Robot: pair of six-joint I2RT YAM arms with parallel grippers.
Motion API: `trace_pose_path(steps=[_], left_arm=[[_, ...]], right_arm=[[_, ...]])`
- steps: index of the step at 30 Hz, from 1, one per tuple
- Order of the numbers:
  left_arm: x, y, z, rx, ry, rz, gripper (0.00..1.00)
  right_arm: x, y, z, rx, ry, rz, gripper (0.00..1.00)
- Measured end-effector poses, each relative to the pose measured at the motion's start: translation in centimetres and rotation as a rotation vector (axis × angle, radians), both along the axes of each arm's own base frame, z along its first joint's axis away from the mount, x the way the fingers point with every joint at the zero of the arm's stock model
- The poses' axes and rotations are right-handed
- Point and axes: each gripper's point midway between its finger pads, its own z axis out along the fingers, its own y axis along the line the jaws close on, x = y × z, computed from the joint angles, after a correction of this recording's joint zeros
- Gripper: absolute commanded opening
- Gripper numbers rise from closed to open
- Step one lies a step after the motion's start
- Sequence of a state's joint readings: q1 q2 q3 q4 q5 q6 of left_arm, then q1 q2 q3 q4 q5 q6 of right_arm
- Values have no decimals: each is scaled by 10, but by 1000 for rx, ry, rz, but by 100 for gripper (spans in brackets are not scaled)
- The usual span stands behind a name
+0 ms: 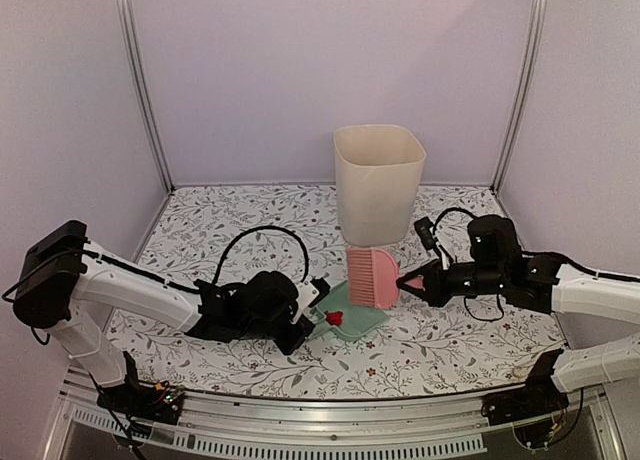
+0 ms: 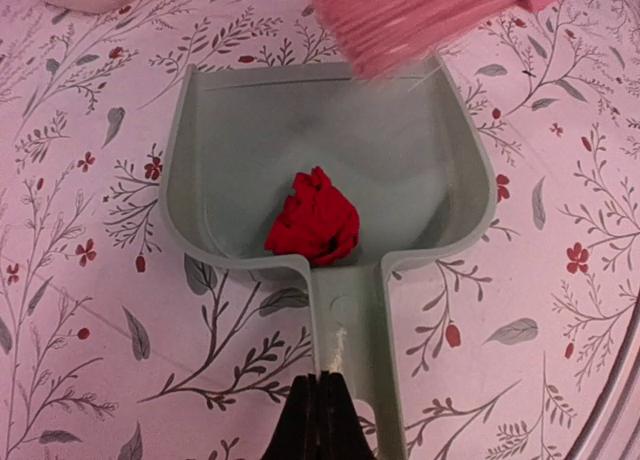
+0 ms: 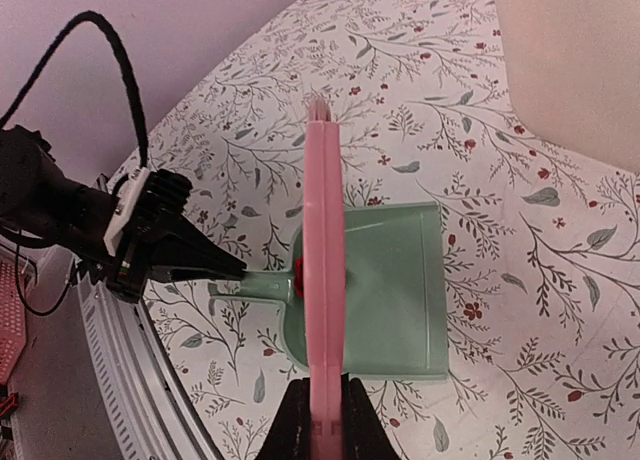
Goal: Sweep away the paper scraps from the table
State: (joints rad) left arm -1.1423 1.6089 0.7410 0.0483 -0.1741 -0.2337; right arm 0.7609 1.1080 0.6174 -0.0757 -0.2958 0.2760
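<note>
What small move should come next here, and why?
Probably the left gripper should lift the dustpan and start toward the bin. The red paper scrap lies deep in the pan near the handle. The brush, held by the right gripper, is moving in the air above the pan. No other scrap shows on the table in any view.

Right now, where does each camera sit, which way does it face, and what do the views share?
Top external: above and behind the bases, looking forward and down at the table; both arms show, left gripper and right gripper.
Left wrist: looks down past its own shut fingertips at the dustpan holding one red paper scrap.
Right wrist: looks down along the edge-on brush in its own fingers.
Shared: all three show dustpan and brush.
</note>
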Motion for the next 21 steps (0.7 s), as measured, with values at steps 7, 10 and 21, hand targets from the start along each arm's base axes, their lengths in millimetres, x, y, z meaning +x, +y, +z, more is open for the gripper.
trace_pose_path(steps=[7,10,21], left_arm=[[0,0,0,-2,3,-2,0],[-1,-1,0,-3,3,-3,0],[-2,3,9,-26,-7,-2,0]], right_arm=[[-5,-14,66,149,-133,-57,0],[-3,-25,79,171,-161,-114,0],[16,-70,88,179,-223,-386,0]])
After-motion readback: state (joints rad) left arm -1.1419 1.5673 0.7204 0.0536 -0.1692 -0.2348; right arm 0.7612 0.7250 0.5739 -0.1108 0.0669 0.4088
